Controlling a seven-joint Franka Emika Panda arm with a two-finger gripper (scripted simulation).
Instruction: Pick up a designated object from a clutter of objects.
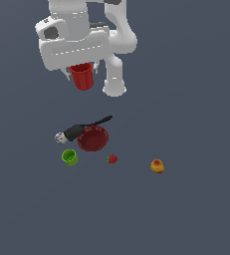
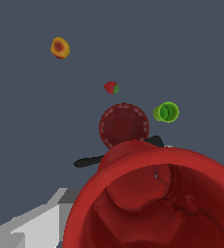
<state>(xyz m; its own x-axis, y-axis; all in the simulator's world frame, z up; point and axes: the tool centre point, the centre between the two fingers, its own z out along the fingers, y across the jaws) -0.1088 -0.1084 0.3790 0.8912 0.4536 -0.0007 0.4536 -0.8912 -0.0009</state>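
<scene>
Fingers [image 1: 67,74] of the gripper [image 1: 81,73] are pinching the red cup [image 1: 82,76] high above a plain dark grey-blue floor [image 1: 196,99], with no walls showing. Its long axis is hanging roughly vertical, rim toward the fingers, tapered base pointing down. Far below the fingers are lying the dark red bowl [image 1: 93,138], black utensil [image 1: 86,126], green cup [image 1: 69,157], strawberry [image 1: 112,159] and orange fruit [image 1: 157,166].

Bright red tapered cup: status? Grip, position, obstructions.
Gripper shut on bright red tapered cup. Cup held high above floor, upright. Dark red bowl, black long-handled utensil, green cup lie below, apart.
</scene>
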